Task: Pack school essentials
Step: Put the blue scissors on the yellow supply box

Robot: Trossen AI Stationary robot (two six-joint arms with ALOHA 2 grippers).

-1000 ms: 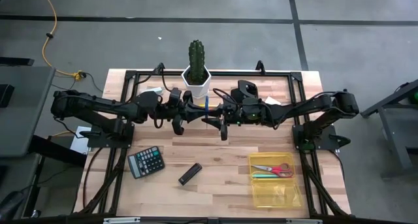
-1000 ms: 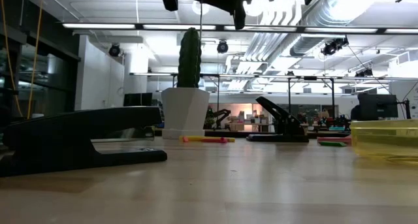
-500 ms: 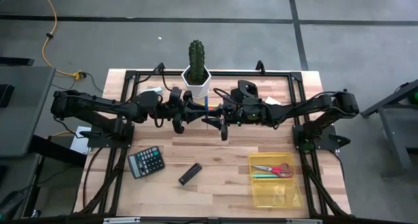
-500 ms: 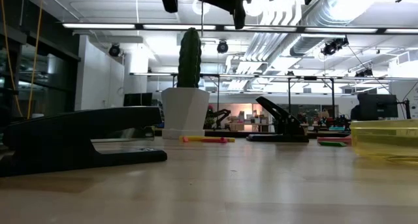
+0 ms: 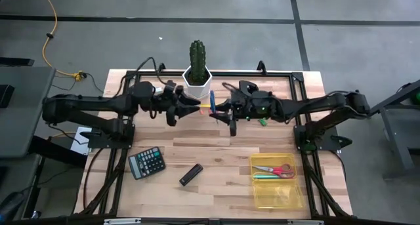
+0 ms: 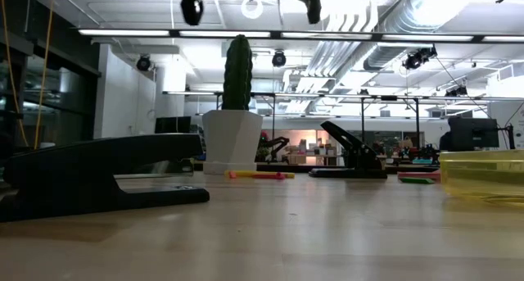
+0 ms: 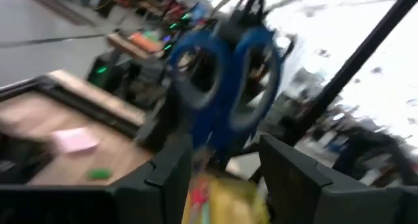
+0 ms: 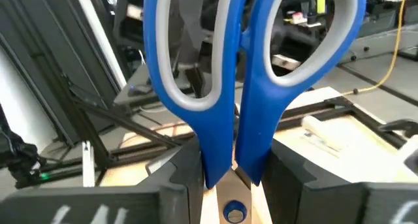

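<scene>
The blue-handled scissors [image 8: 228, 87] hang high over the table's far middle, in front of the cactus pot [image 5: 197, 81], with my right gripper [image 5: 221, 107] shut on them. My left gripper [image 5: 191, 105] stands open just to their left, a small gap away; in its wrist view the scissors [image 7: 225, 87] show ahead of its spread fingers [image 7: 173, 181]. Red-handled scissors [image 5: 274, 169] and a green pen [image 5: 268, 177] lie in the yellow box [image 5: 289, 197]. A red-and-yellow marker [image 6: 260, 175] lies on the table by the pot. My right gripper pinches the scissors between its two fingers [image 8: 186, 178] at the narrow neck just below the handle loops [image 8: 233, 155], right above the pivot screw. The fingers come level from the table's right. The scissors stand upright, handles up, lifted clear of the table.
A black calculator [image 5: 146, 162] and a black stapler [image 5: 191, 174] lie at the near left and middle. A black hole punch [image 6: 352, 154] and small green and pink items [image 5: 261, 121] lie at the far right. The cactus [image 5: 197, 54] stands at the far edge.
My left gripper has come away from the blue scissors and drawn back toward the table's left edge. My right gripper has moved slightly toward the far edge and a little up, carrying the scissors, which stay upright.
</scene>
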